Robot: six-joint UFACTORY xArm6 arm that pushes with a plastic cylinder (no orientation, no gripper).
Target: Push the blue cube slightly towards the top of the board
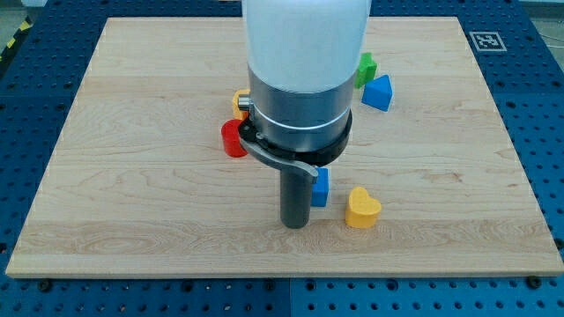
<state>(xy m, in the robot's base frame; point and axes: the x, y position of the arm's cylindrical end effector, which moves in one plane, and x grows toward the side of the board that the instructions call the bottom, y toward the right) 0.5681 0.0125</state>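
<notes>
The blue cube (320, 187) lay a little below the middle of the tabletop (132, 158), toward the view's bottom, and only a narrow strip of it showed, because my own arm covered the rest of it from the view's left. My tool was a plain dark rod with nothing on it to open or close, and it gripped nothing. My tip (294, 225) rested on the wood just beside the cube, on its left in the view and slightly lower. Whether the rod's side actually touched the cube I could not tell, since the two overlapped in the view.

Near the cube, to the view's right and a touch lower, sat a yellow heart-shaped block (362, 209), apart from both the cube and my tip. Up and to the view's left, a red round block (233, 139) peeked out from behind my arm's grey collar, with a yellow block (240, 101) just above it, mostly hidden, so I could not make out its shape. Toward the view's top right, well apart from the cube, a blue triangular block (378, 93) stood just beside a green block (366, 67), the green one partly behind my arm's white housing and its shape unclear.

The tabletop was a pale wooden board resting on a blue perforated surface (529, 106).
</notes>
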